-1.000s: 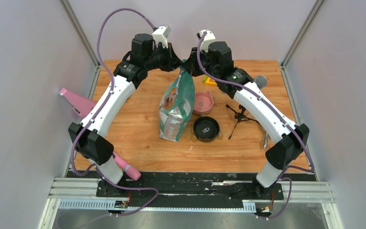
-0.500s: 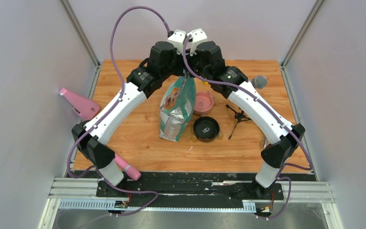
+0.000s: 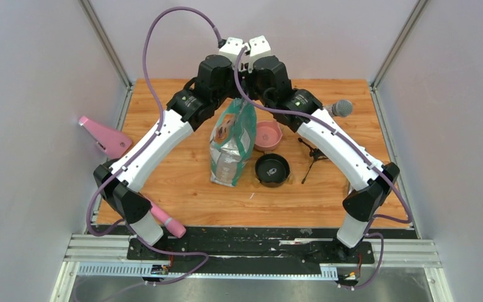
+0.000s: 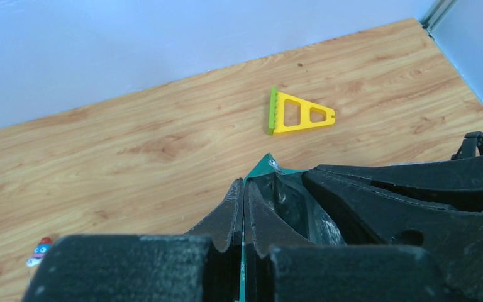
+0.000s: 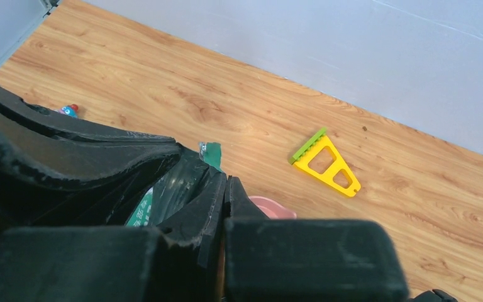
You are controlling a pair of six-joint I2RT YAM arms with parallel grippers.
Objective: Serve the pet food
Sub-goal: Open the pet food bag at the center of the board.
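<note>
The left gripper (image 4: pixel 244 192) and right gripper (image 5: pixel 225 185) each pinch the top edge of a teal bag (image 3: pixel 233 141) upright on the desk (image 3: pixel 182 189), likely to pull it open; pet food presumably hidden inside.

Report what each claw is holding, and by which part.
Both are shut on the top edge of the green bag: left claw on one lip of its mouth, right claw on the other.

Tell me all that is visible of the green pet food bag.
The pet food bag is teal-green and white film with a dog picture. It stands upright, creased, on the wooden table, left of the pink bowl and black bowl. The left gripper and right gripper each pinch its top edge.
</note>
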